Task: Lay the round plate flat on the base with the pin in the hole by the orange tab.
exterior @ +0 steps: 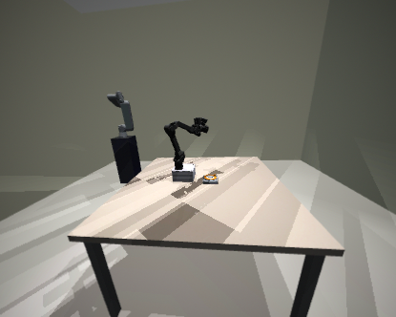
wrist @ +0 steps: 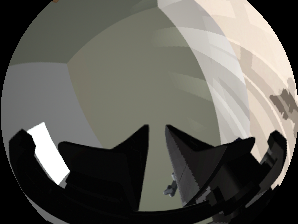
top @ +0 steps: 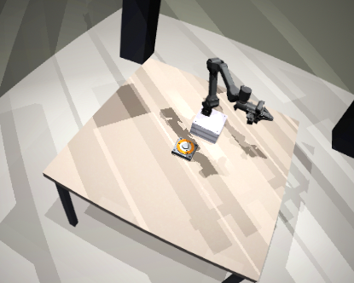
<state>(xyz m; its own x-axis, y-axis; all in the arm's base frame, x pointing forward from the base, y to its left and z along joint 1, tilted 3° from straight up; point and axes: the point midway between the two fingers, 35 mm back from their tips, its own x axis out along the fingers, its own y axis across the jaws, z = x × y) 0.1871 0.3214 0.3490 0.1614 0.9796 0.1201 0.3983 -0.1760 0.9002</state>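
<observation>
— Where is the round plate?

— On its dark square base, on the table just near-left of the arm's white pedestal. The orange shows around the pale post at its middle. Whether it lies flat is too small to tell.

— And the gripper?

— Up in the air, right of the pedestal, well apart from the plate. In the wrist view its fingers are drawn nearly together, a narrow gap between the tips, pinching nothing.

Dim room; hard streaked light and blocky shadows cross the bench. Wrist view is fisheye-warped, with black corners and coarse detail.
</observation>
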